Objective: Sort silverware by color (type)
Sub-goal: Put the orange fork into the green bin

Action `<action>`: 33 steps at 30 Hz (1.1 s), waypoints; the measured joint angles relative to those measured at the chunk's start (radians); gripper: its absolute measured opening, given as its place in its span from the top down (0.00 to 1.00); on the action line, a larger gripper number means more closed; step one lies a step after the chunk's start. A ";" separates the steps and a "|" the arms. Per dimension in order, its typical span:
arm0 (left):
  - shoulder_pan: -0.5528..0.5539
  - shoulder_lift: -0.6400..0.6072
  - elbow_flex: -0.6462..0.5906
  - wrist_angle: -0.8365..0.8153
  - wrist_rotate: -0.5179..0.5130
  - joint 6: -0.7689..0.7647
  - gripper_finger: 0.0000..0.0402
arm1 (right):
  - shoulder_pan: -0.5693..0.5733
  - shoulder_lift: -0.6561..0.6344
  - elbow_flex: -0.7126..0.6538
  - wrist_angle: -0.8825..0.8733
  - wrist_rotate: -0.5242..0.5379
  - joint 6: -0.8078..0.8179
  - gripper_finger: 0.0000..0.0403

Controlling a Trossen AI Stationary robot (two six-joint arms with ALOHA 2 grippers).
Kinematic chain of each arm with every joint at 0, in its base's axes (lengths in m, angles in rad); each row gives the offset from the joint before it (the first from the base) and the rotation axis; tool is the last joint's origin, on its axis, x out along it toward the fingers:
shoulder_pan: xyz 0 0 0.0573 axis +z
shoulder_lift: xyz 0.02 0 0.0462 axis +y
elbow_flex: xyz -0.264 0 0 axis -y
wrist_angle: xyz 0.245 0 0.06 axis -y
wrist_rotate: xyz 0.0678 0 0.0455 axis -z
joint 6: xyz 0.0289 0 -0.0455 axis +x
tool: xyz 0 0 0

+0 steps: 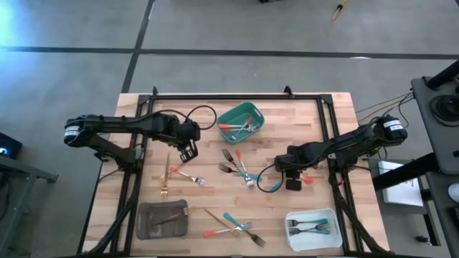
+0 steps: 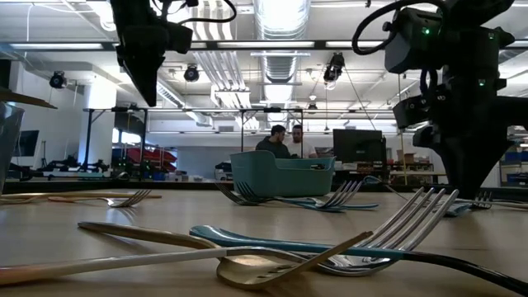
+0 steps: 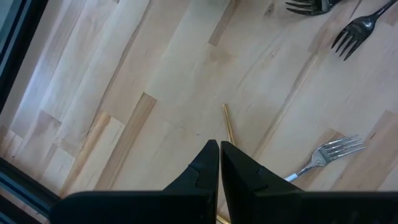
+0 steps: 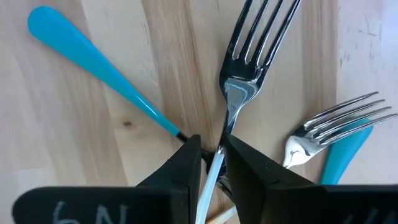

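While the right pincer (image 4: 210, 163) straddles the handle of a silver fork (image 4: 239, 74) at the bench's (image 1: 323, 136) centre-right, the step in hand looks like a pickup. Next comes a brief close, then a reopening; the white tray (image 1: 313, 229) is at lower right. Teal forks (image 4: 93, 62) crowd it and may snag. The left pincer (image 3: 219, 163), shut and empty, hangs over a gold utensil (image 3: 227, 127) at left. The green tray (image 1: 241, 122) sits top-centre.
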 joint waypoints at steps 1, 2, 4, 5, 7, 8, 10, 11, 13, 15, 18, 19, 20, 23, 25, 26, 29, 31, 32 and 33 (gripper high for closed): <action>0.000 0.000 0.000 0.000 0.000 0.000 1.00 | 0.000 0.002 0.000 0.000 0.001 0.000 0.84; 0.000 0.000 0.000 0.000 0.000 0.000 1.00 | 0.000 0.003 0.000 0.000 0.001 0.000 0.84; 0.000 0.000 0.000 0.000 0.000 0.000 1.00 | 0.000 0.003 0.000 0.001 0.002 0.000 0.84; 0.000 0.000 0.000 0.000 0.000 0.000 1.00 | 0.000 0.002 0.000 0.001 0.004 0.001 0.84; 0.000 0.000 0.000 0.001 0.000 0.000 1.00 | 0.000 0.002 0.000 0.001 0.020 0.002 0.84; 0.000 0.000 0.000 0.001 0.000 0.000 1.00 | 0.000 0.002 0.001 0.001 0.020 0.000 0.84; 0.000 0.000 0.000 0.001 0.000 0.000 1.00 | 0.000 0.002 0.001 0.003 0.028 0.000 0.84; 0.000 0.000 0.000 0.002 0.000 0.000 1.00 | 0.000 0.002 0.001 0.003 0.038 0.001 0.84; 0.000 0.000 0.000 0.002 0.000 0.000 1.00 | -0.001 0.002 0.001 0.007 0.061 0.002 0.84; 0.000 0.000 0.000 0.002 0.000 0.000 1.00 | -0.006 0.002 0.001 0.012 0.078 0.003 0.84; 0.000 0.000 0.000 0.002 0.000 0.000 1.00 | -0.019 0.002 -0.007 0.021 0.076 0.003 0.84; 0.000 0.000 0.000 0.002 0.000 0.000 1.00 | -0.024 0.003 -0.012 0.019 0.073 0.004 0.84; 0.000 0.000 0.000 0.002 0.000 0.000 1.00 | -0.028 0.003 -0.016 0.022 0.072 0.014 0.84; 0.000 0.000 0.000 0.002 0.000 0.000 1.00 | -0.041 0.000 -0.034 0.028 0.060 0.042 0.84; 0.000 0.000 0.000 0.002 0.000 0.000 1.00 | -0.046 0.000 -0.041 0.033 0.042 0.057 0.84; 0.000 0.000 0.000 0.002 0.000 0.001 1.00 | -0.047 0.000 -0.041 0.033 0.034 0.064 0.84; 0.000 0.000 0.000 0.002 0.000 0.008 1.00 | -0.047 -0.003 -0.041 0.048 0.028 0.067 0.84; 0.000 0.000 0.000 0.002 0.000 0.008 1.00 | -0.050 -0.003 -0.034 0.051 0.028 0.070 0.84; 0.000 0.000 0.000 0.002 0.000 0.008 1.00 | -0.051 -0.003 -0.027 0.052 0.031 0.070 0.84; 0.000 0.000 0.000 0.002 0.000 0.008 1.00 | -0.053 -0.003 -0.020 0.056 0.037 0.070 0.84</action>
